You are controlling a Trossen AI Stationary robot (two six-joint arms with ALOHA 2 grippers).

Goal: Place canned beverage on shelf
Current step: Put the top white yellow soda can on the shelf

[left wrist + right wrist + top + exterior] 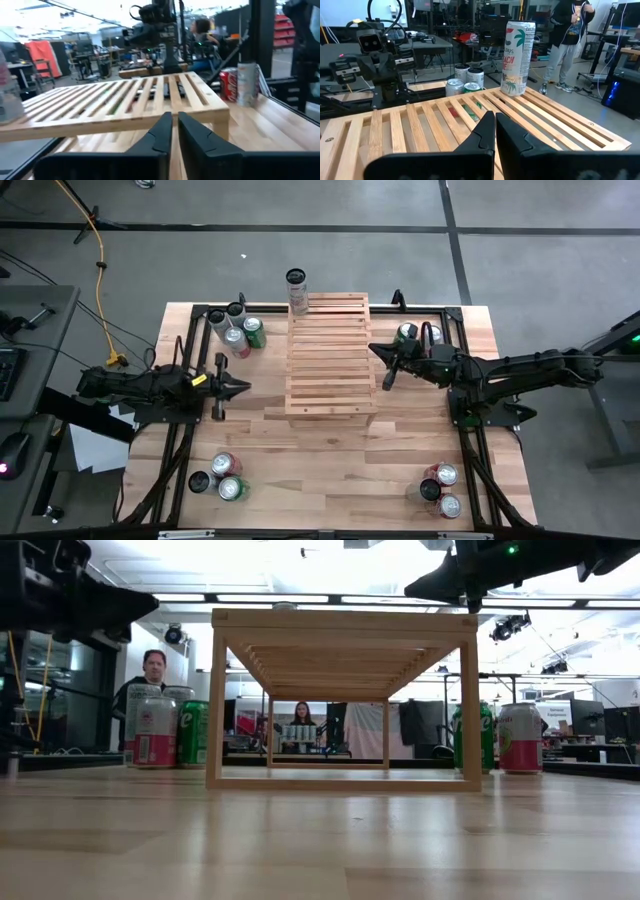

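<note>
Where the pale slatted shelf (329, 360) stands in the middle of the wooden surface (320, 470), one tall white can (297, 290) is already on its far end, upright at the left corner. In the right wrist view that can (516, 57) shows a palm-tree print; its lettering is only partly readable.

The left hand (243, 388) hovers just beside the shelf's left edge, fingers nearly together with a thin gap between them, holding nothing. The right hand (378, 352) hangs over the shelf's right edge, clenched and empty.

Four clusters of cans stand around the shelf: a far-left group (234, 328), a far-right group (418, 334) partly hidden under the right arm, a near-left group (220, 478) and a near-right group (438, 489). None sits between either hand and the shelf.

From surface level the shelf (343, 700) looks like an open frame, and the can on top is barely visible. Beyond it, people (152, 668) sit in the room, small and hard to make out.
</note>
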